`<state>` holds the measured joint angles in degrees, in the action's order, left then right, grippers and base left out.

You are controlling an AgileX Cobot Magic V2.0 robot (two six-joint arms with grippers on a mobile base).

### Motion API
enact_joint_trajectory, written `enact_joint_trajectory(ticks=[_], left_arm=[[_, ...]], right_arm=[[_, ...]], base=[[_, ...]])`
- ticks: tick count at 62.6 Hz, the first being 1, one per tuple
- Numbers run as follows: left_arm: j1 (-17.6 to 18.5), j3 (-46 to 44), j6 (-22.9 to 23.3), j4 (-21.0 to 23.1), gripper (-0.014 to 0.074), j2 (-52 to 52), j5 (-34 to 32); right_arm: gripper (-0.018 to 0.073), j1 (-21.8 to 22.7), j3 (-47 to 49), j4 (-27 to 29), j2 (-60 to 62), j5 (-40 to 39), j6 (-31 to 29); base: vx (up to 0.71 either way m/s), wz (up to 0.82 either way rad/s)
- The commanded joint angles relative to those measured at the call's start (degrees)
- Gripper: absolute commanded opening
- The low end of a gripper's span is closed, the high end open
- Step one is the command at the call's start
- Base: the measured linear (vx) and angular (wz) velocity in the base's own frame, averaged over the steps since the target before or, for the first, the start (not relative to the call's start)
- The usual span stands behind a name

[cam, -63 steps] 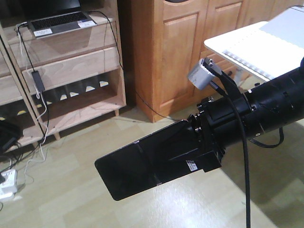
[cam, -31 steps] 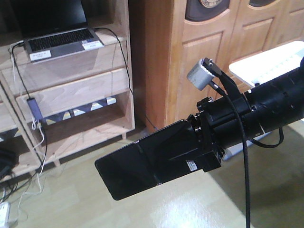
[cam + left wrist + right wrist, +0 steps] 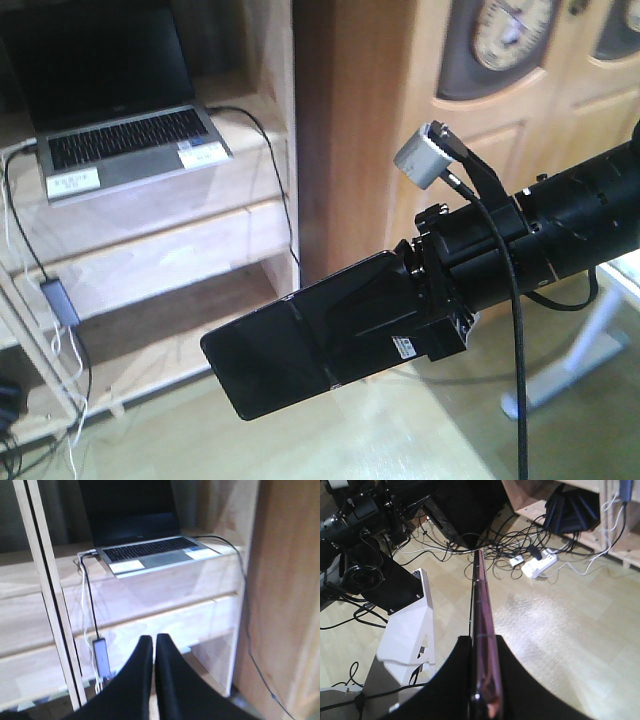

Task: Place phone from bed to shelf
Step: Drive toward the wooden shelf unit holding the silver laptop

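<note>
The phone [image 3: 300,345] is held in mid-air above the floor, clamped at one end by the right gripper [image 3: 410,325]. Its long axis is stretched away from the fingers, with the free end aimed lower-left in the front view, beside the shelf [image 3: 150,250] where a laptop [image 3: 130,150] is set. The left gripper [image 3: 154,652] is pressed closed, with nothing held.

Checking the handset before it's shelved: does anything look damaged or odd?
Yes: the phone, clamped by one end in the right gripper, shows a crease across its middle. Whether that is damage or a fold line, I cannot tell.
</note>
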<state>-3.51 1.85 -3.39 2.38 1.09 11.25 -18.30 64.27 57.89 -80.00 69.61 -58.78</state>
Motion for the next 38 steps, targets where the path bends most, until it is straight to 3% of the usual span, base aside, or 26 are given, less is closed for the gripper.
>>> enact_joint_trajectory(ticks=[1, 38], left_arm=[[0.0, 0.4, 0.0, 0.5, 0.0001, 0.5, -4.0], [0.0, 0.4, 0.0, 0.5, 0.0001, 0.5, -4.0]], right_arm=[[-0.0002, 0.0, 1.5, 4.4, 2.0, 4.2, -0.4], [-0.0002, 0.0, 1.5, 4.4, 2.0, 4.2, -0.4]], base=[[0.41, 0.14], [0.37, 0.34]])
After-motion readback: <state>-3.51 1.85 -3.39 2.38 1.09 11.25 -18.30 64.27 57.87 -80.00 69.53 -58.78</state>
